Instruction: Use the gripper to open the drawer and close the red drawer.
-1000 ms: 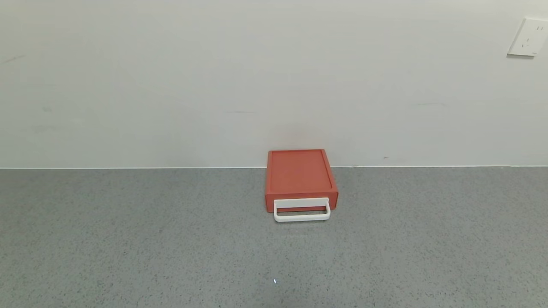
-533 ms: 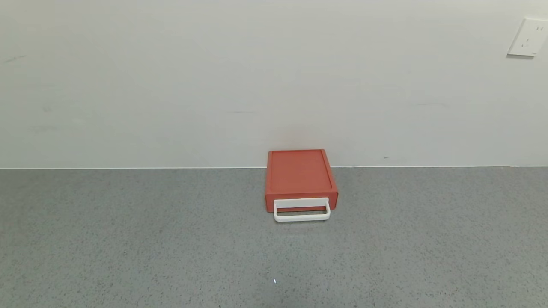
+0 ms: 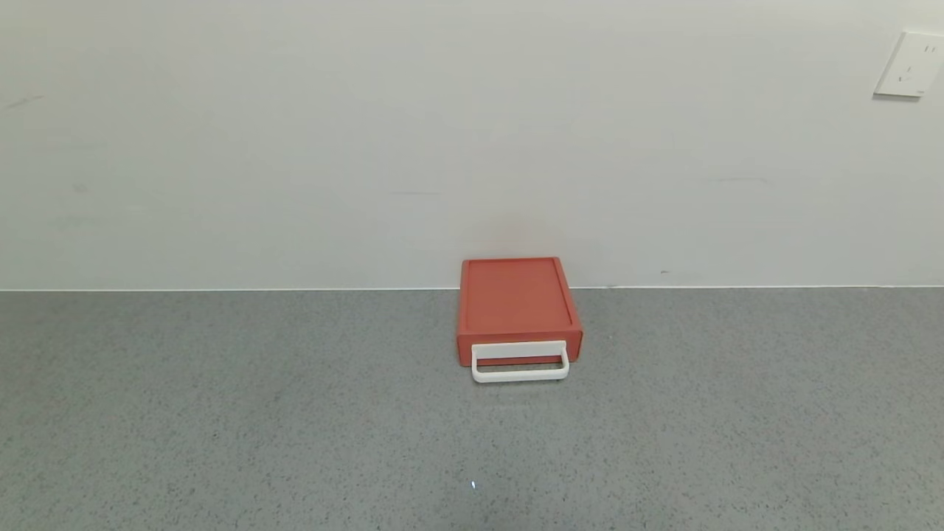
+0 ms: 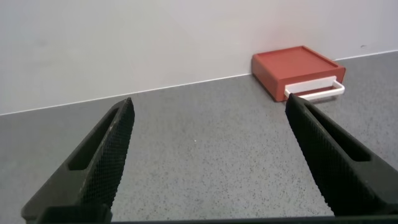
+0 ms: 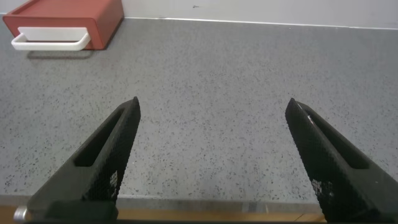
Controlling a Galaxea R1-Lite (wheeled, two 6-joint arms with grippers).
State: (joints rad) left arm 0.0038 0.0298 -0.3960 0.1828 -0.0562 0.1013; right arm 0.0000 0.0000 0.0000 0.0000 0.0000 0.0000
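Note:
A small squarish red box stands against the wall at the back middle of the grey counter. Its drawer is pushed in, with the white loop handle on the front. The box also shows in the left wrist view and the right wrist view. Neither arm shows in the head view. My left gripper is open and empty, high over the counter, well short of the box. My right gripper is open and empty near the counter's front edge.
The grey speckled counter meets a white wall. A white wall socket sits high at the right. The counter's wooden front edge shows in the right wrist view.

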